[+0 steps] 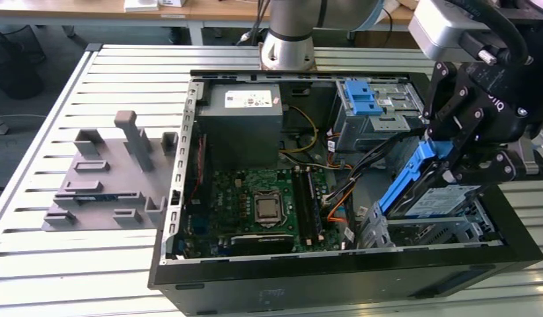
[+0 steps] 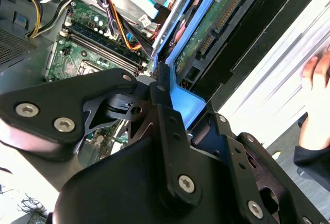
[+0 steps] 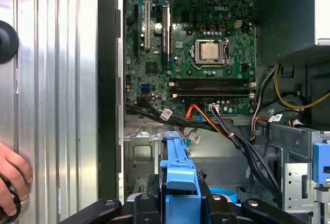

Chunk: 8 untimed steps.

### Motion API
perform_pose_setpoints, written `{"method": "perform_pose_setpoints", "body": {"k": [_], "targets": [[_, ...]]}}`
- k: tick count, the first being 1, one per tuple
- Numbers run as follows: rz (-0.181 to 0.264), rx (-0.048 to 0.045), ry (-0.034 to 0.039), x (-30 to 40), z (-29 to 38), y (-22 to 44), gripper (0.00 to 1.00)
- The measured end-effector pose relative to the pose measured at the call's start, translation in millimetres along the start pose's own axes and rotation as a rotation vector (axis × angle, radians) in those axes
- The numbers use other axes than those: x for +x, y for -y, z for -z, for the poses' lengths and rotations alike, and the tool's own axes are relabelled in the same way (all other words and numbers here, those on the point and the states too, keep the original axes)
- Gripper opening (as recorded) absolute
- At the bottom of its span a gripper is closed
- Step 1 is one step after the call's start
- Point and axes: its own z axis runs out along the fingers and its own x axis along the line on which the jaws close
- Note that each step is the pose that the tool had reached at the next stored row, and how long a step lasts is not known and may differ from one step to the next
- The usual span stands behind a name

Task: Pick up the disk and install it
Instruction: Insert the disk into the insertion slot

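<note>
Exterior view has the black gripper (image 1: 452,165) pressed onto the upper end of the flat silver-black disk with a white-and-blue label, clipped in a blue plastic carrier frame (image 1: 434,201). The disk stands on edge and leans over the bare-metal drive cage (image 1: 448,231) at the corner of the open black computer case (image 1: 342,264) on the exterior view's right. Gripping it by the end of the frame leaves the lower part free and keeps the fingers clear of the cage walls, which probably explains the steep tilt. The case lies on its side on the slatted aluminium tabletop (image 1: 95,264), so the bay opens upward toward the arm.

In both wrist views the blue frame (image 3: 178,183) (image 2: 188,103) sits pinched between the black linkages, above the green motherboard (image 3: 206,28) and a bundle of black and orange cables (image 3: 227,126).

The disk's lower edge is hidden behind the cage wall, so I cannot tell whether it touches the cage or hangs just above it. The finger pads are masked by the gripper's own links. A person's hand (image 3: 11,180) rests on the tabletop beside the case, cut off at the edge; what it holds is unclear.
</note>
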Motion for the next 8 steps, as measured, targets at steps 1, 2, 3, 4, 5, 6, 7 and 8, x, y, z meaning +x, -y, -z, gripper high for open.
{"method": "perform_pose_setpoints", "body": {"k": [1,2,3,4,5,6,7,8], "targets": [[0.0,0.0,0.0,0.0,-0.2,0.0,0.36],[0.0,0.0,-0.0001,0.0,-0.4,0.0,0.36],[0.0,0.0,-0.0001,0.0,-0.6,0.0,0.36],[0.0,0.0,-0.0001,0.0,-0.7,0.0,0.36],[0.0,0.0,-0.0001,0.0,-1.0,0.0,0.36],[0.0,0.0,-0.0001,0.0,-1.2,0.0,0.36],[0.0,0.0,-0.0001,0.0,-1.4,0.0,0.36],[0.0,0.0,-0.0001,0.1,-1.6,0.0,0.36]]}}
